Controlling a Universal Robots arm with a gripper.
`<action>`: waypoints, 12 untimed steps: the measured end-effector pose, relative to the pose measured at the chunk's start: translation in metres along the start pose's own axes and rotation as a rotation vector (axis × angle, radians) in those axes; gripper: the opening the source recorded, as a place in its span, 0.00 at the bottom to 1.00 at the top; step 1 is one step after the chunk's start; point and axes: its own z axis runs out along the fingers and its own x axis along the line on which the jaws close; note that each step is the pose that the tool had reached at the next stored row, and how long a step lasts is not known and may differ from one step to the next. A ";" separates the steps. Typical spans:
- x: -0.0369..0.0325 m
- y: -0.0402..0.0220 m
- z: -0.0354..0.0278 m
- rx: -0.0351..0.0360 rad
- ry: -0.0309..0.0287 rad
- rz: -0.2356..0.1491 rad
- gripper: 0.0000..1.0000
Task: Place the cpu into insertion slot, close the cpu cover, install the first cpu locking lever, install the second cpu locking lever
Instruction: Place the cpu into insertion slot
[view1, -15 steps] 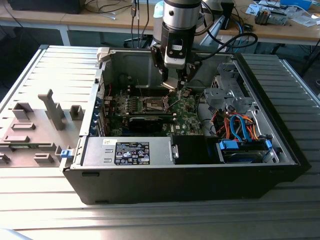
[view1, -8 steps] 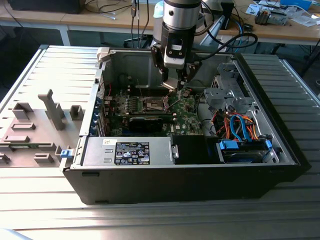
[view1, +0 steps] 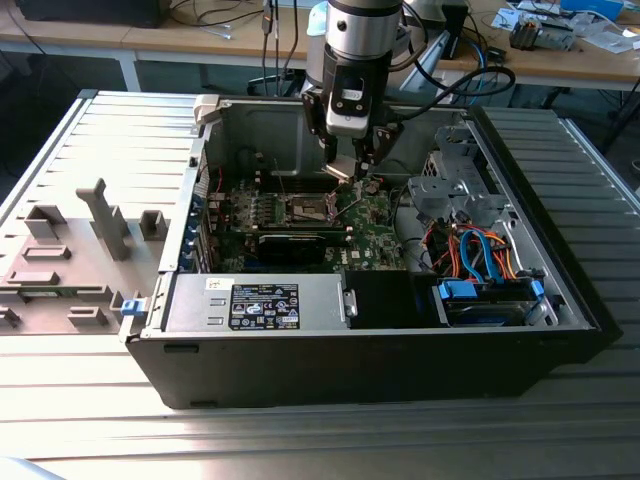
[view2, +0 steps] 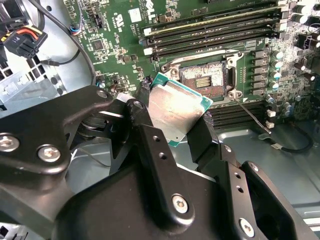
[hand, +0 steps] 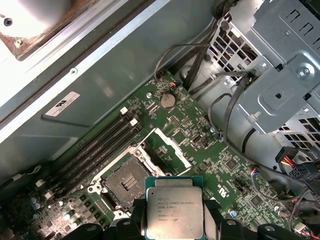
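Observation:
My gripper (view1: 350, 168) hangs inside the open computer case, shut on the cpu (view2: 175, 107), a flat square chip with a dull silver top and a green edge. In both wrist views the black fingers (view2: 145, 112) clamp it on two opposite sides. The cpu (hand: 174, 212) sits tilted a little above the green board, just beside the insertion slot (hand: 126, 182), a dark square socket (view2: 204, 79) that lies bare. The cpu cover (hand: 167, 149), a thin silvery frame, stands swung open on the socket's right side. A thin metal lever (view2: 252, 117) sticks out next to the socket.
Long black memory slots (view2: 215, 35) run along the socket. A metal drive cage (hand: 280, 75) with cable bundles (view1: 470, 255) stands at the exterior view's right. The black-labelled power supply (view1: 262, 300) lies along the case's front wall. Grey fixtures (view1: 100, 225) stand outside at the left.

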 end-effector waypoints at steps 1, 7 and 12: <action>0.0000 0.0000 0.0000 0.0001 -0.0001 0.001 0.54; 0.0000 0.0000 0.0000 0.0011 -0.0015 0.010 0.54; 0.0000 0.0000 0.0000 0.0020 -0.0027 0.018 0.54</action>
